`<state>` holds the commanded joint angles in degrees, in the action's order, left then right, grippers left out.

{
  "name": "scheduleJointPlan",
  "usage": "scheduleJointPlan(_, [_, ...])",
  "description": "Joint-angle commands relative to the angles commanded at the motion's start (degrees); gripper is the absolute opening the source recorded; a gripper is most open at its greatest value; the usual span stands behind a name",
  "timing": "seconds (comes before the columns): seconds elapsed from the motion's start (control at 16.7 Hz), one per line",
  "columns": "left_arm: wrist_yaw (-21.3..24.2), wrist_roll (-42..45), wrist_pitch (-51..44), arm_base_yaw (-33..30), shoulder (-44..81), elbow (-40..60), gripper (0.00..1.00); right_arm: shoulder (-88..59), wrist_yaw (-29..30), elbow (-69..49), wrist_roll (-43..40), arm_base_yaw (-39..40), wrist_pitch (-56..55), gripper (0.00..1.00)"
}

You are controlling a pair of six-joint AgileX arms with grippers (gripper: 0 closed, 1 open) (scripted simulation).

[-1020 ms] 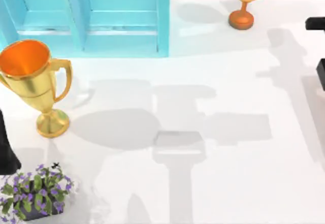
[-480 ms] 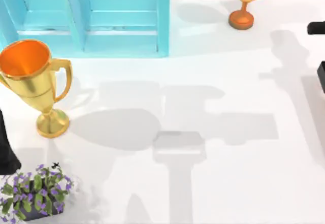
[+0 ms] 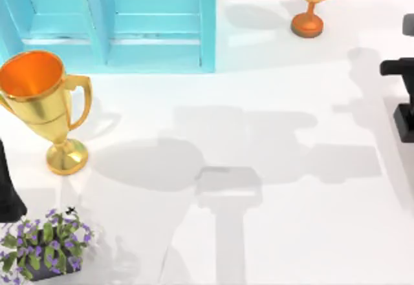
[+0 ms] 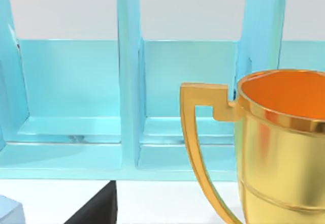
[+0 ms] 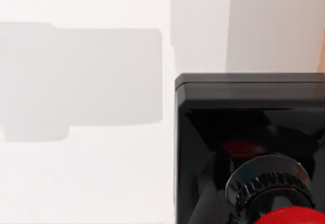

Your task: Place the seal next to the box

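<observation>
A white table [image 3: 272,233] is seen, with a blue box [image 3: 110,23] at its far left. At the right edge, the seal [image 5: 244,148] lies under the right arm [image 3: 404,97]; its grip cannot be told.

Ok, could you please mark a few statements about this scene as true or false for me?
1. The large gold trophy stands upright at the table's left. True.
2. The potted plant sits at the table's right. False: it is at the left.
3. The seal has a red knob. True.
4. The small trophy lies on its side. False: it stands upright, right of the blue box.
5. My right arm is at the table's right edge. True.
</observation>
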<state>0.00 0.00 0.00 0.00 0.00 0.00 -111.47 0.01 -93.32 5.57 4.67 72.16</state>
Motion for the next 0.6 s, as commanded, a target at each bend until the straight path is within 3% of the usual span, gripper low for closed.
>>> scheduleJointPlan(0.12, [0.0,0.0,0.0,0.0,0.0,0.0,1.00,0.0,0.0,0.0,0.0,0.0,0.0,0.00])
scheduleJointPlan(0.6, [0.0,0.0,0.0,0.0,0.0,0.0,1.00,0.0,0.0,0.0,0.0,0.0,0.0,0.60])
